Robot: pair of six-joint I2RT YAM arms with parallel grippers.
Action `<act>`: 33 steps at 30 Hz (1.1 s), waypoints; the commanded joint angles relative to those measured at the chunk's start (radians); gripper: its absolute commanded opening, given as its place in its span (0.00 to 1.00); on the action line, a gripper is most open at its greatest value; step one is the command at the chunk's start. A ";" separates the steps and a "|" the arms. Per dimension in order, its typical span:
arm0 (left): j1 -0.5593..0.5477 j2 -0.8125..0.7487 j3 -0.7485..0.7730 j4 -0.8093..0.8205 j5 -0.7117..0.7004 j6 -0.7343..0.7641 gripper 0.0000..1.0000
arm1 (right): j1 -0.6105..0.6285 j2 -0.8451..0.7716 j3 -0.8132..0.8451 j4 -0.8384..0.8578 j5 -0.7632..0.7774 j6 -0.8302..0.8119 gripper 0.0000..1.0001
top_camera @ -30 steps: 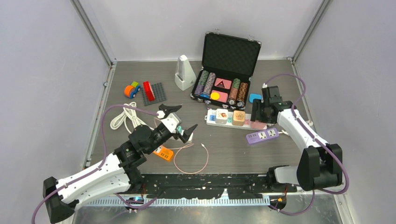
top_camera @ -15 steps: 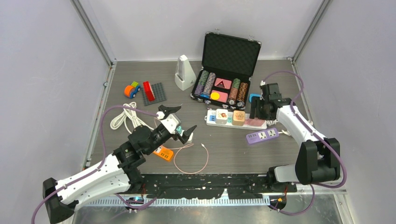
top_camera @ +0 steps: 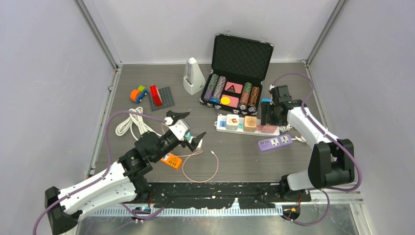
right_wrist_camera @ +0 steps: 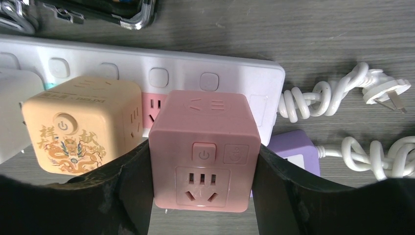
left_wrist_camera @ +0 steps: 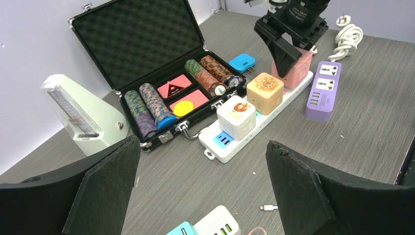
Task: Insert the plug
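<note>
Right gripper (right_wrist_camera: 200,152): clamped on pink plug (right_wrist_camera: 203,122), held between its fingers, strip (right_wrist_camera: 98,63) just beneath (end socket). Arm has edged outward this past second; seating likely underway, unconfirmed.

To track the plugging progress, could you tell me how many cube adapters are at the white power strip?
3 at the strip: a white cube leftmost from above, an orange cube beside it, and a pink cube further right, held in the right gripper. None seems hidden.
</note>
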 commanded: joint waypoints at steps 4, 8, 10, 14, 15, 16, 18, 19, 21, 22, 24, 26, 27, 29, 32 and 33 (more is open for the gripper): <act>-0.003 -0.014 0.000 0.018 -0.004 0.016 1.00 | 0.025 0.032 0.015 -0.109 0.055 -0.030 0.05; -0.003 -0.011 0.001 0.019 -0.005 0.015 1.00 | 0.030 0.044 0.000 -0.094 0.068 -0.012 0.05; -0.003 -0.011 0.000 0.019 -0.004 0.014 1.00 | 0.030 0.057 -0.016 -0.068 0.072 0.016 0.05; -0.003 -0.016 0.003 0.016 -0.010 0.016 1.00 | 0.031 0.037 -0.088 0.025 0.071 0.104 0.06; -0.003 -0.019 0.003 0.016 -0.011 0.016 1.00 | 0.031 0.035 -0.109 0.046 0.073 0.127 0.06; -0.003 -0.021 0.002 0.016 -0.011 0.016 1.00 | 0.031 0.032 -0.117 0.052 0.076 0.135 0.06; -0.003 -0.023 0.000 0.016 -0.010 0.018 1.00 | 0.031 0.026 -0.142 0.071 0.078 0.159 0.05; -0.003 -0.024 0.001 0.017 -0.011 0.018 1.00 | 0.031 0.025 -0.159 0.081 0.076 0.172 0.05; -0.003 -0.021 0.001 0.019 -0.010 0.019 1.00 | 0.041 0.031 -0.182 0.092 0.084 0.188 0.05; -0.003 -0.019 0.001 0.018 -0.009 0.019 1.00 | 0.043 0.035 -0.190 0.096 0.090 0.197 0.05; -0.003 -0.018 0.002 0.018 -0.010 0.019 1.00 | 0.045 0.032 -0.203 0.094 0.111 0.213 0.05; -0.003 -0.016 0.003 0.015 -0.011 0.019 1.00 | 0.044 0.007 -0.196 0.079 0.150 0.235 0.09; -0.003 -0.017 0.004 0.015 -0.012 0.019 1.00 | 0.044 -0.023 -0.180 0.073 0.179 0.240 0.14; -0.003 -0.018 0.004 0.014 -0.016 0.017 1.00 | 0.045 -0.072 -0.139 0.053 0.208 0.246 0.40; -0.003 -0.019 0.004 0.020 -0.036 0.008 1.00 | 0.044 -0.132 -0.053 0.021 0.232 0.240 0.73; -0.003 -0.017 0.005 0.022 -0.047 0.003 1.00 | 0.043 -0.156 -0.033 0.014 0.239 0.237 0.76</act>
